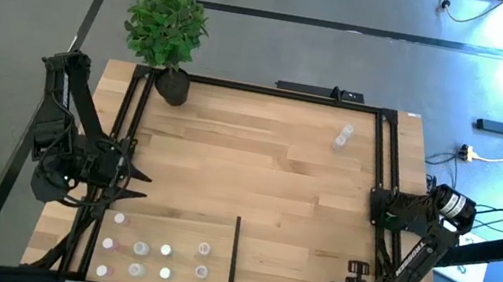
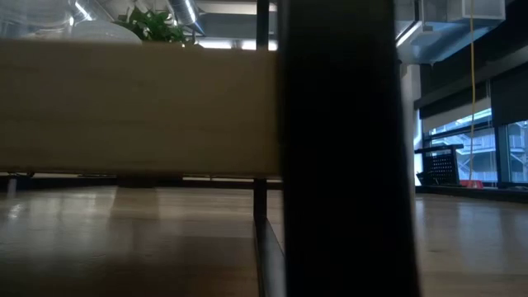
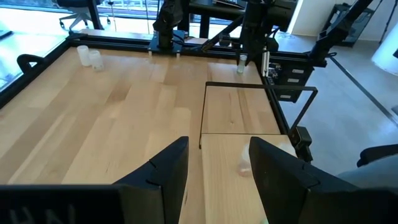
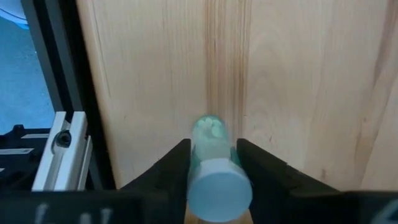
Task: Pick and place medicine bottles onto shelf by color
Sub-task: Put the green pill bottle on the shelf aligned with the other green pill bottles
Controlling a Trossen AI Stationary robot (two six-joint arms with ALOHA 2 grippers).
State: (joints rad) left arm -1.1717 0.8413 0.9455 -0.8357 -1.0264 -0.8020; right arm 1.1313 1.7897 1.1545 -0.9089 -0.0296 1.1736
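Pinched between the right gripper (image 4: 214, 163) fingers above the bench (image 4: 298, 74), a medicine bottle (image 4: 214, 168) should stay upright until over the shelf (image 1: 217, 232); left gripper (image 3: 217, 163) waits, spread.

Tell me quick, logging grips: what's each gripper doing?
Left gripper: open, holding nothing.
Right gripper: shut on a medicine bottle.

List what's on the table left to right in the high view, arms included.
Left gripper → plant pot → cluster of medicine bottles → black divider bar → two loose bottles → right arm, its gripper hidden at the bottom edge.
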